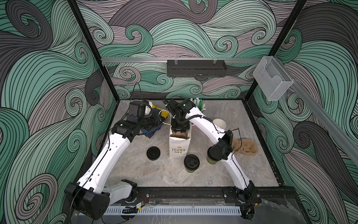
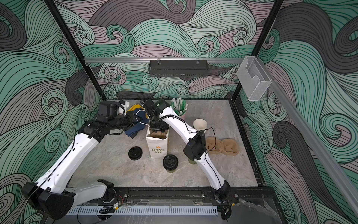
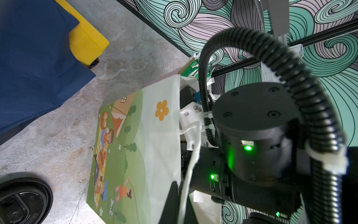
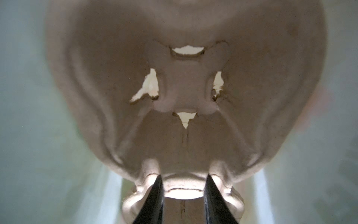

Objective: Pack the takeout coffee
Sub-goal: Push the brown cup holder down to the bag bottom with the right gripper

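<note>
Presently, top views: left gripper (image 1: 161, 121) is set at the mouth of the paper bag (image 1: 179, 150). Right gripper (image 1: 179, 129) is sunk inside; seating the pulp carrier (image 1: 179, 135) is judged the step in hand. Near cup (image 1: 191, 163) and far cup (image 2: 191, 161), olive, black-lidded, upright, are noted on the table (image 1: 135, 170) beside the bag.

Left wrist: handle cord (image 3: 192, 159) is pinched, jaws together.

Right wrist: jaws are clamped on the carrier. Release and straight withdrawal are called for next.

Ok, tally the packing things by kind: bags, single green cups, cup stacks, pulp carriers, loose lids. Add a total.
Paper bag: 1
Single green cups: 2, one in the open, one half under the right arm, at, lid hidden
Lidless cup stack: 1
Pulp carriers: 2, one inside the bag, one lying outside
Loose black lid: 1, possibly stacked
Total: 7
</note>
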Controlling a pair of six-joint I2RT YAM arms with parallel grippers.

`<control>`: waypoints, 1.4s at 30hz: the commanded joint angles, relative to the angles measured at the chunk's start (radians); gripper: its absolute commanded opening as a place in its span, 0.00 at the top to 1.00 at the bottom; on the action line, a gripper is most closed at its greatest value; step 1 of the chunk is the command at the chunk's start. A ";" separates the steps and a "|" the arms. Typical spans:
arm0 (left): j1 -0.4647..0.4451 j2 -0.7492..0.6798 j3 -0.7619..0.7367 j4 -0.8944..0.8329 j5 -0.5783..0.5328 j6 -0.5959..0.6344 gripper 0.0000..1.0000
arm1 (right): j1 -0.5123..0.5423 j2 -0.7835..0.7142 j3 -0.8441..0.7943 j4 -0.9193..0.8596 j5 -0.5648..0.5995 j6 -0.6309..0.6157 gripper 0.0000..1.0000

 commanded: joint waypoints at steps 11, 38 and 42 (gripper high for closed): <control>-0.007 -0.011 -0.006 0.005 -0.018 0.004 1.00 | 0.006 0.063 -0.029 0.023 -0.005 -0.017 0.95; -0.005 -0.011 -0.016 -0.002 -0.037 0.009 1.00 | 0.003 -0.015 0.002 0.040 0.037 -0.016 0.44; -0.006 -0.016 -0.025 -0.007 -0.041 0.008 1.00 | 0.004 -0.039 0.017 0.041 0.058 -0.012 0.46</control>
